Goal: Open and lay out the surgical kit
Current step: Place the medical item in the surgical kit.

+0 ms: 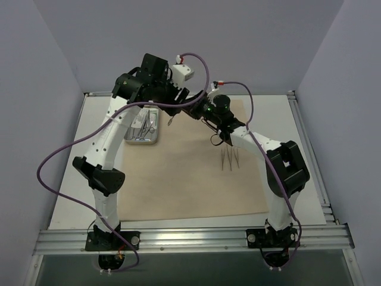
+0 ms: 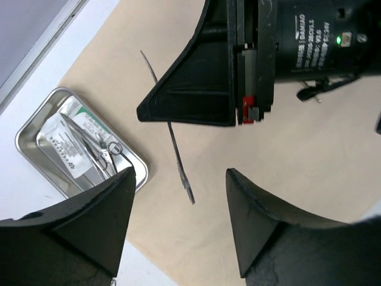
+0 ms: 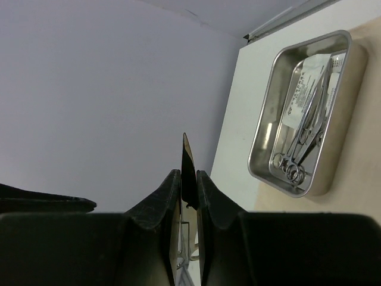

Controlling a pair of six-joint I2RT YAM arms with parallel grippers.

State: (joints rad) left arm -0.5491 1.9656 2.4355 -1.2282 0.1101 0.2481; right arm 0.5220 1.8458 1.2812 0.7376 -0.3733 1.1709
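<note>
The right gripper (image 3: 189, 176) is closed on thin tweezers (image 3: 187, 156). The left gripper (image 2: 178, 177) stands wide open around them, holding nothing. The steel tray (image 1: 141, 141) sits at ten o'clock on the spread beige cloth (image 1: 190, 190). It would be best to draw the left arm clear first, then lower the tweezers parallel to the thin tools (image 1: 229, 158) lying at three o'clock, not touching them.
</note>
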